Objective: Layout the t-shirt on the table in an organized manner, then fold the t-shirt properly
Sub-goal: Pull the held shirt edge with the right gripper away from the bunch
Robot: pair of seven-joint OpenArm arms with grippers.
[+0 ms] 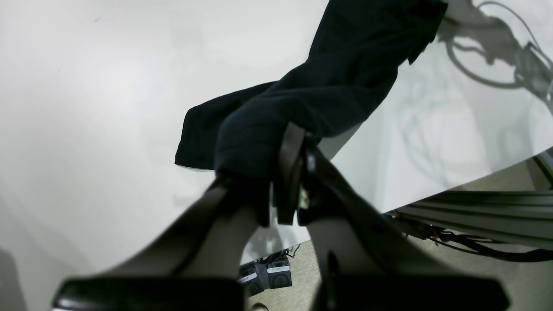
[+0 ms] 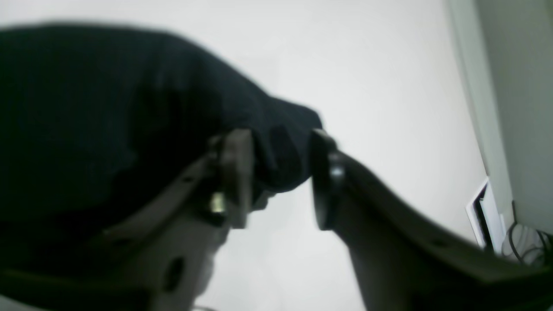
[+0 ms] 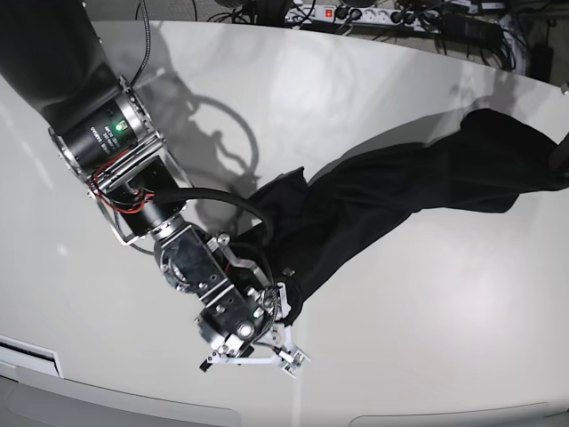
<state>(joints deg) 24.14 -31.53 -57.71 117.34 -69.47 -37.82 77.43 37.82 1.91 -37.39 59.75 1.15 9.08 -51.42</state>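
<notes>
The black t-shirt [image 3: 418,191] lies in a long bunched band across the white table [image 3: 427,311], from front centre to far right. In the left wrist view my left gripper [image 1: 300,149] is shut on a fold of the t-shirt [image 1: 345,77], which trails away over the table [image 1: 86,108]. In the base view that gripper is cut off at the right edge. My right gripper [image 3: 283,313] is at the shirt's near end. Up close, the right gripper [image 2: 281,172] stands open, with a lump of the t-shirt [image 2: 108,121] seen through the empty gap.
The right arm [image 3: 133,169] reaches in from the back left. A power strip and cables [image 3: 356,15] lie beyond the table's far edge. The table's curved edge [image 1: 475,183] runs close to my left gripper, with a metal rail [image 1: 475,211] and floor pedals [image 1: 268,276] below.
</notes>
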